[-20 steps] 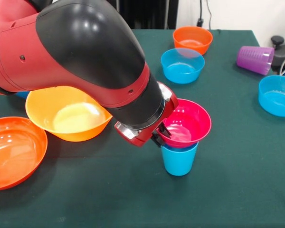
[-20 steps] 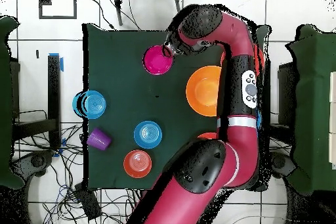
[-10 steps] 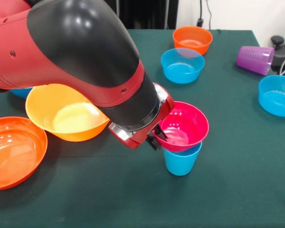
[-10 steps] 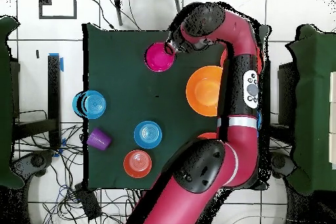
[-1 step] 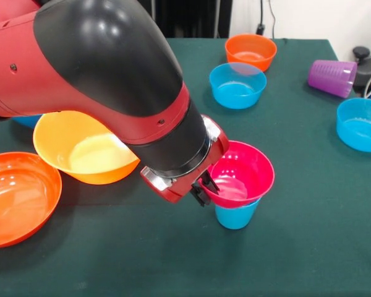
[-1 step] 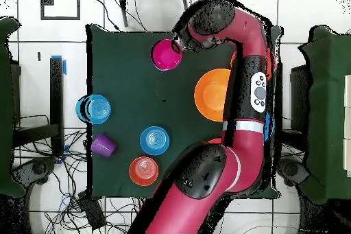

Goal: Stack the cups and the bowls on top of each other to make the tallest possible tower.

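A magenta-pink bowl [image 5: 246, 172] sits nested on top of an upright light blue cup [image 5: 236, 216] near the table's middle in the front view. My gripper [image 5: 204, 185] is at the bowl's left rim, with its fingers shut across that rim. From overhead the pink bowl [image 6: 166, 53] hides the cup, and the gripper [image 6: 179, 45] is at its right edge. A translucent purple cup [image 5: 331, 78] lies on its side at the far right. The other bowls stand apart on the cloth.
A large yellow-orange bowl [image 5: 83, 147] and a large red-orange bowl [image 5: 17, 197] stand at the left, close under the arm. A small blue bowl [image 5: 237, 85] and a small orange bowl [image 5: 250, 51] are further back, and another small blue bowl [image 5: 360, 125] is at the right edge.
The gripper and the pink bowl have shifted a little toward the table's near edge. The bowl sits lower over the cup.
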Robot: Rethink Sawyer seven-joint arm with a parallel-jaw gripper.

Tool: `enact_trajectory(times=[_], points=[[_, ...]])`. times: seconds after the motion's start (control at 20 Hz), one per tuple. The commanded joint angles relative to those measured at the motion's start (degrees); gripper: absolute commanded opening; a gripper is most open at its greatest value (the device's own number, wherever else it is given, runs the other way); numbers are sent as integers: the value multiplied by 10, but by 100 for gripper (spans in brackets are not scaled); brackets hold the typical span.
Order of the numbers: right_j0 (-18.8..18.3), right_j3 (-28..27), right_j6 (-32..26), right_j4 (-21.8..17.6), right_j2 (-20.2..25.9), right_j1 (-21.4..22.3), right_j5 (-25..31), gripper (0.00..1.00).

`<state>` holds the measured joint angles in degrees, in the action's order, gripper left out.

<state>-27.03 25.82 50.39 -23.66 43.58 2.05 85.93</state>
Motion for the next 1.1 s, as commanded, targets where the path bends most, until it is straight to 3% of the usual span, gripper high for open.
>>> enact_trajectory(times=[0.05, 0.45, 1.1], points=[[16, -10, 50, -15, 1, -22, 28, 0], [6, 53, 68, 13, -25, -1, -13, 0], [5, 75, 73, 26, -44, 12, -17, 0]])
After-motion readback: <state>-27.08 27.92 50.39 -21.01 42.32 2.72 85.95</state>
